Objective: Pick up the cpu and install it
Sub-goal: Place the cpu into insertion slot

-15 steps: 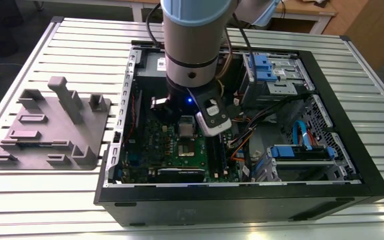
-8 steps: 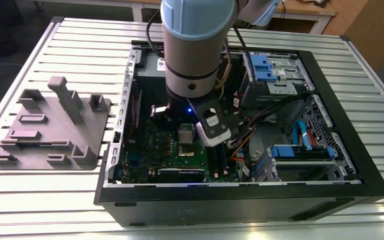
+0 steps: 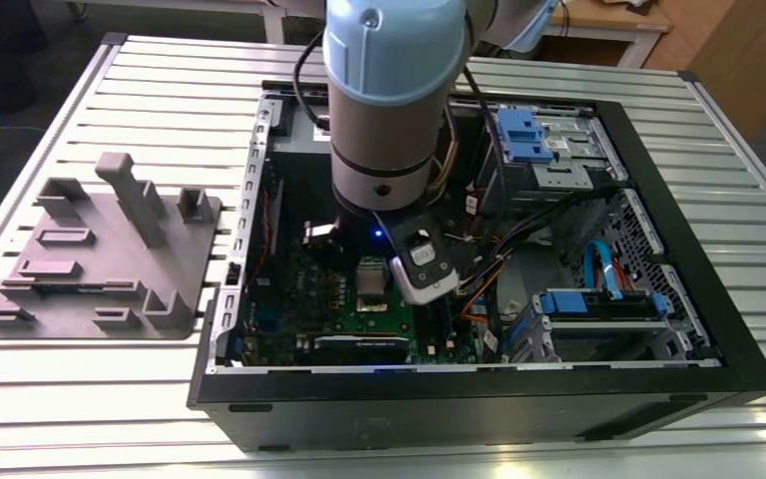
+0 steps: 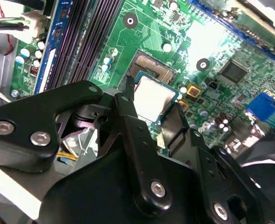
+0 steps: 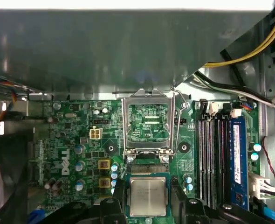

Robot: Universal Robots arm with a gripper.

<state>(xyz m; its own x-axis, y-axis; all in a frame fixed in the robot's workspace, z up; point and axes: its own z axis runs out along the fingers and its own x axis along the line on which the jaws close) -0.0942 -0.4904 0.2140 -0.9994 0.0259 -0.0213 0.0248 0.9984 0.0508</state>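
**A:** What stands at the exterior view's left?

**B:** A grey plastic fixture [image 3: 97,254] with upright posts, on the slatted worktop [image 3: 91,399]. To the right of it lies an open computer case [image 3: 490,404]. The arm [image 3: 390,100] reaches down into it, over the green motherboard [image 3: 336,304].

**A:** And the claw?

**B:** In the first wrist view the claw [image 5: 147,185] is narrow. Its black fingers [image 5: 118,191] press on two opposite edges of the cpu [image 5: 147,198].

**A:** Where is the cpu, then?

**B:** Over the socket [image 5: 149,169], just beside the raised metal frame [image 5: 147,100]. I cannot tell whether it is seated or just above. The memory slots [image 5: 212,154] run alongside.
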